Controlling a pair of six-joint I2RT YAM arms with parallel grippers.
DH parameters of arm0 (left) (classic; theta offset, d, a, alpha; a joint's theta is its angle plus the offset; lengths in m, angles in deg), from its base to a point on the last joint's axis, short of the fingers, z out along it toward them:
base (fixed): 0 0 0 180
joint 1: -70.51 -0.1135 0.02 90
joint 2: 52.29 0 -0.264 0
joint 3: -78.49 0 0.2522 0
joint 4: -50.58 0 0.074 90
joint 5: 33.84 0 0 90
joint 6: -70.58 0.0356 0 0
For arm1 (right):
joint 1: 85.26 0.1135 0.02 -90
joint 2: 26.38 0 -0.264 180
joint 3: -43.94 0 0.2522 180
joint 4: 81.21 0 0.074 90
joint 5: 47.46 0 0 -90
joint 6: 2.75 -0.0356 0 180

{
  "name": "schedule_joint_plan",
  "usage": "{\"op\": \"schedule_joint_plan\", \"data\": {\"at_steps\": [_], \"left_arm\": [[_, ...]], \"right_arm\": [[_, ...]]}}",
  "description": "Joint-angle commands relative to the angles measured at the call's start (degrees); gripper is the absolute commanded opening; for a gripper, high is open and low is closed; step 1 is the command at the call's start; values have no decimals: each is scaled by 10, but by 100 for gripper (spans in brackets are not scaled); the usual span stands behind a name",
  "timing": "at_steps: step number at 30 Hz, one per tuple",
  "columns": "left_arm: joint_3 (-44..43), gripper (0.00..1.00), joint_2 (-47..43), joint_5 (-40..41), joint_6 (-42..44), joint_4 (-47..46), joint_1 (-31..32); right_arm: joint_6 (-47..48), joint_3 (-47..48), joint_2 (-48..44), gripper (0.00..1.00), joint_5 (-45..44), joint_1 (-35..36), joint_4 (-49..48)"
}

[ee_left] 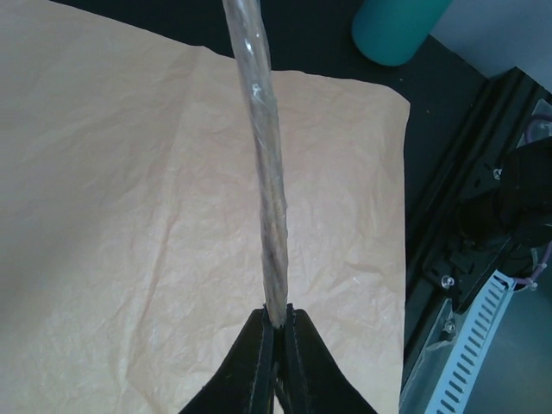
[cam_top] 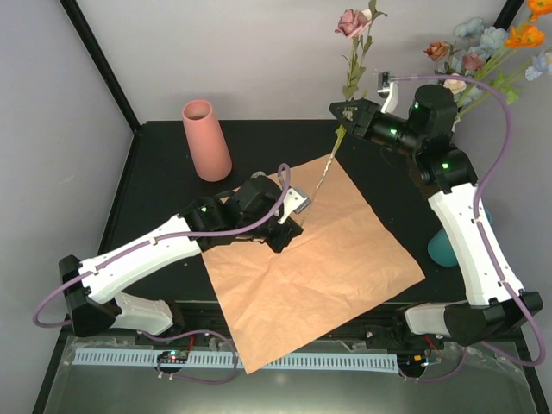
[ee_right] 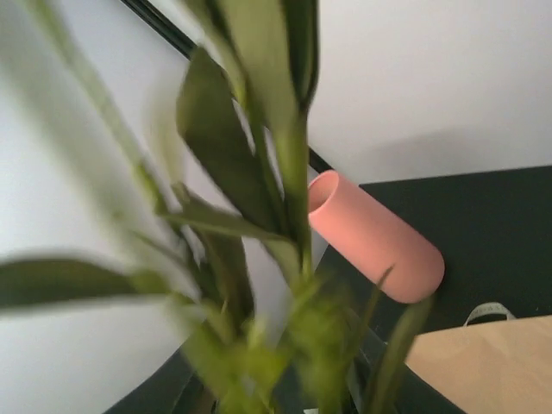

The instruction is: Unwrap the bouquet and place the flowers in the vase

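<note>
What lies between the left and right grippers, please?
A flower stem runs from the left gripper to the right gripper, over the paper sheet; the top view shows it.

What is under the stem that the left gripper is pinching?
Under the stem, shut in the left gripper, lies only the spread peach paper. The black table shows beyond its edge; whatever lies beneath the paper is covered.

Peach paper (cam_top: 319, 267), pink vase (cam_top: 205, 138)
</note>
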Motion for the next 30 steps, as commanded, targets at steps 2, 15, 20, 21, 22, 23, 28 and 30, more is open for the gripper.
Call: {"op": "schedule_joint_plan", "data": {"at_steps": [2, 15, 20, 21, 22, 23, 28, 30], "left_arm": [[10, 2, -18, 31, -2, 14, 11], [27, 21, -26, 69, -20, 13, 17], [26, 78, -45, 132, -45, 56, 16], [30, 93, -49, 142, -48, 62, 16], [35, 98, -53, 154, -53, 67, 16], [40, 99, -59, 169, -57, 72, 16], [67, 99, -93, 251, -70, 88, 3], [80, 99, -107, 263, -68, 88, -21]], "right_arm": [[40, 35, -8, 32, -42, 1, 41], [93, 34, -36, 1, -66, 1, 65], [151, 28, -59, 2, -103, 1, 84], [164, 21, -66, 2, -114, 1, 86], [186, 17, -70, 1, -124, 1, 87], [201, 15, -73, 2, -134, 1, 89], [291, 52, -70, 2, -201, 1, 118], [321, 80, -62, 1, -235, 1, 129]]}}
